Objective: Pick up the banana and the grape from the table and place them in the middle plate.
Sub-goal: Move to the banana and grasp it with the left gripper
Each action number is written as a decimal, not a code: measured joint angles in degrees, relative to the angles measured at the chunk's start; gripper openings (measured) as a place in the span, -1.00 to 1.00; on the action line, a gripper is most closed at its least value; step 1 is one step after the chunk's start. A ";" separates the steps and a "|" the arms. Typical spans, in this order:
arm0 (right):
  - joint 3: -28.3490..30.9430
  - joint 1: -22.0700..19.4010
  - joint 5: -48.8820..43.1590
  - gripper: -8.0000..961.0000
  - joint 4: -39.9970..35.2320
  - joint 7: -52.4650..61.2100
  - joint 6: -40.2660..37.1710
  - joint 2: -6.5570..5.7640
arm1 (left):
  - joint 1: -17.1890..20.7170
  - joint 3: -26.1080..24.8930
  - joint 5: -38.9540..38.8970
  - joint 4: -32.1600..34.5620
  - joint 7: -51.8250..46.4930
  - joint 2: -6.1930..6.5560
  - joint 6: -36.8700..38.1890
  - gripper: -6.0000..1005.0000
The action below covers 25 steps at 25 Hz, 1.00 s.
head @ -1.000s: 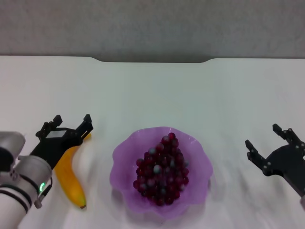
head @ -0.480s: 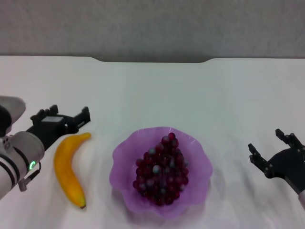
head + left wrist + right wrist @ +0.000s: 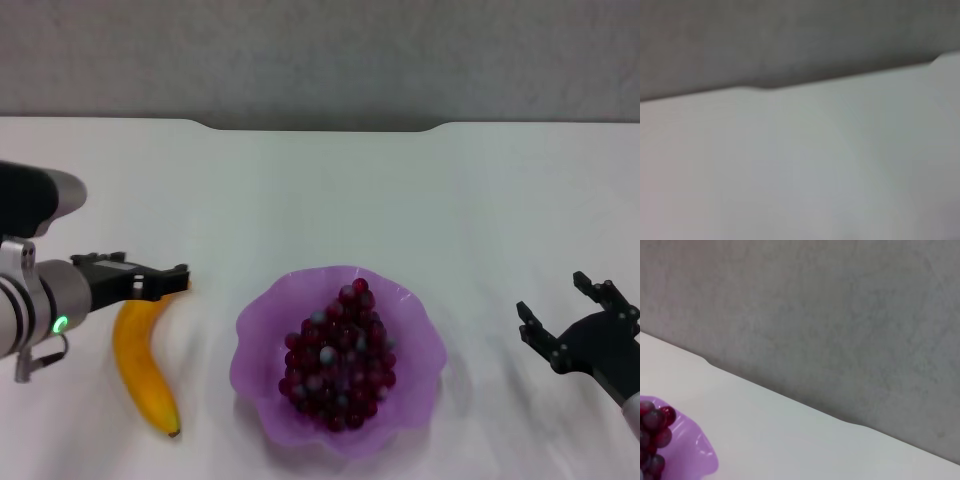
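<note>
Grape: the grape (image 3: pixel 336 353) already lay heaped in the middle plate (image 3: pixel 262 318), so that half looked done.
Banana: the banana (image 3: pixel 142 362) lay flat on the table (image 3: pixel 320 190), just left of the plate, unheld.
Left gripper: the left gripper (image 3: pixel 158 279) hovered over the banana's far end, turned side-on, fingers wide open, probably lining up a grasp.
Right gripper: the right gripper (image 3: pixel 565 320) waited well right of the plate, fingers spread, holding nothing.
</note>
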 joint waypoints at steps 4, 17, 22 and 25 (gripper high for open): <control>-0.06 -0.03 0.00 0.70 0.40 0.58 0.01 0.00 | -3.88 0.61 11.96 -1.64 -11.57 0.04 -9.00 0.77; -0.06 -0.10 -0.01 0.70 0.47 0.76 -0.23 0.00 | -7.66 2.15 12.38 8.32 -21.62 -0.08 -6.61 0.77; -0.06 0.06 -0.11 0.70 0.44 0.76 -0.18 0.00 | -7.51 1.83 12.34 12.19 -22.63 -0.11 -3.11 0.77; -0.06 0.07 -0.11 0.70 0.42 0.76 -0.13 0.00 | -7.31 1.40 12.32 13.96 -22.88 -0.08 -1.79 0.77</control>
